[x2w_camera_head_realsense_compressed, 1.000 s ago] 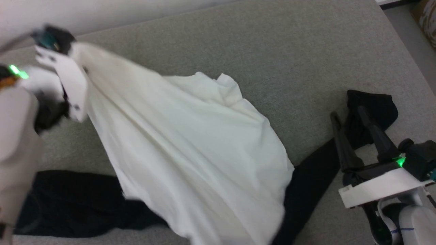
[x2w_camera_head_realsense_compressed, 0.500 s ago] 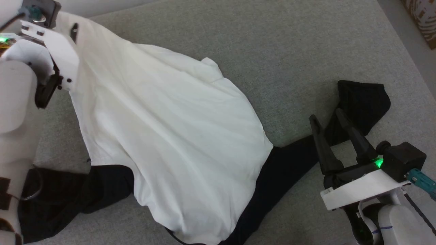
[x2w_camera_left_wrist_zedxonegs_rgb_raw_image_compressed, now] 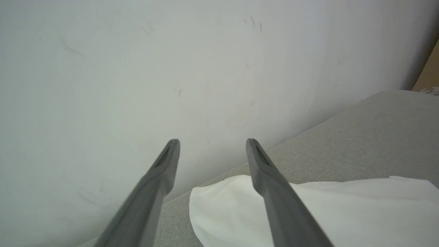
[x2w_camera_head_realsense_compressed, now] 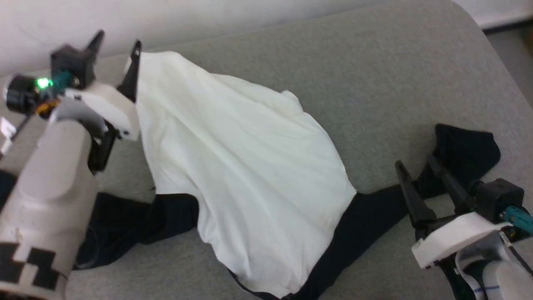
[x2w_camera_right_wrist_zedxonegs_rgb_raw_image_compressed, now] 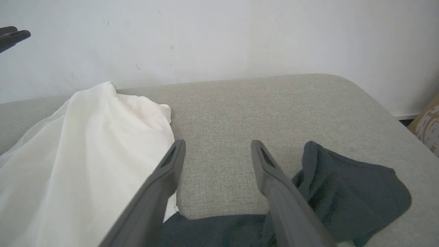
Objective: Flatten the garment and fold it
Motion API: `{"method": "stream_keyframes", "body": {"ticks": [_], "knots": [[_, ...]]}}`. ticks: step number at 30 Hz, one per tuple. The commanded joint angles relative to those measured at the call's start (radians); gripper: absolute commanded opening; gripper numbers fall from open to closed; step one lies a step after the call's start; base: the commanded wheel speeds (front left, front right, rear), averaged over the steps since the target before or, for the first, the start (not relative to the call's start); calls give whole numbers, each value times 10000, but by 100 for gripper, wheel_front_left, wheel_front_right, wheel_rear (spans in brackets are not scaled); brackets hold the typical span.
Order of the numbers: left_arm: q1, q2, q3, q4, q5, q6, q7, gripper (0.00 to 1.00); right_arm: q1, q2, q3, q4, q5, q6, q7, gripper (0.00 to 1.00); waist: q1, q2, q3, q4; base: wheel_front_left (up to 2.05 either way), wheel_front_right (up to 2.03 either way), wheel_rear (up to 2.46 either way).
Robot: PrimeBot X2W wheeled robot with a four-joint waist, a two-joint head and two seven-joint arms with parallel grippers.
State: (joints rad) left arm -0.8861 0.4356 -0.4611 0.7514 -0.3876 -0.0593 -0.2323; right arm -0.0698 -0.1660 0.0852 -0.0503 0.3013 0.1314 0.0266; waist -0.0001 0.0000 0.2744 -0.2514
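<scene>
pale wall (x2w_camera_left_wrist_zedxonegs_rgb_raw_image_compressed: pixel 137 68) backs a wide grey fabric-covered surface (x2w_camera_head_realsense_compressed: pixel 374 62), and on it lies a soft thin shirt with a white body and long black sleeves (x2w_camera_head_realsense_compressed: pixel 250 166). the shirt is spread slantwise, with its white body in broad shallow wrinkles. one white corner (x2w_camera_left_wrist_zedxonegs_rgb_raw_image_compressed: pixel 240 206) reaches the far left, close to the wall. one black sleeve (x2w_camera_head_realsense_compressed: pixel 125 216) is bunched at the near left, and the other black sleeve (x2w_camera_head_realsense_compressed: pixel 462 146) trails off to the right and ends in a crumpled heap.

the left gripper (x2w_camera_head_realsense_compressed: pixel 117 41) is raised beside that far white corner with its two dark fingers spread and nothing between them. whether the nearer finger brushes the cloth is hard to say from here. the right gripper (x2w_camera_head_realsense_compressed: pixel 414 163) sits over the right-hand sleeve, its fingers also spread and empty.

judging by how it drapes, the shirt is light and limp and has no stiffness of its own. it should follow a pull readily but sag and crease wherever it is left unsupported, and a thin single layer may slip out of a shallow pinch. the best places to grip look like the corners and seams: the white corner by the left gripper, the cuff end of the crumpled sleeve on the right, and the shoulder seams where white meets black. the two grippers would do well to pull apart from each other so that the body lies flat.
</scene>
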Motion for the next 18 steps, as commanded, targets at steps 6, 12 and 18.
{"method": "stream_keyframes", "body": {"ticks": [6, 12, 18], "knots": [[2382, -45, 505, -2162, -312, 670, -279, 100, 603, -205, -219, -95, -22, -7, 791, 100, 1, 0, -1641, 1827, 0, 0, 0], [5648, -56, 1215, -5276, -173, 1736, -291, 100, 1100, -224, -440, -68, -132, -7, 1584, 100, 1, 0, -2077, 2499, 0, 0, 0], [8274, -719, 1493, -7326, 59, 2520, -293, 100, 1445, -164, -1123, 339, -717, -7, 3080, 100, 1, 0, -2151, 3041, 0, 0, 0]]}}
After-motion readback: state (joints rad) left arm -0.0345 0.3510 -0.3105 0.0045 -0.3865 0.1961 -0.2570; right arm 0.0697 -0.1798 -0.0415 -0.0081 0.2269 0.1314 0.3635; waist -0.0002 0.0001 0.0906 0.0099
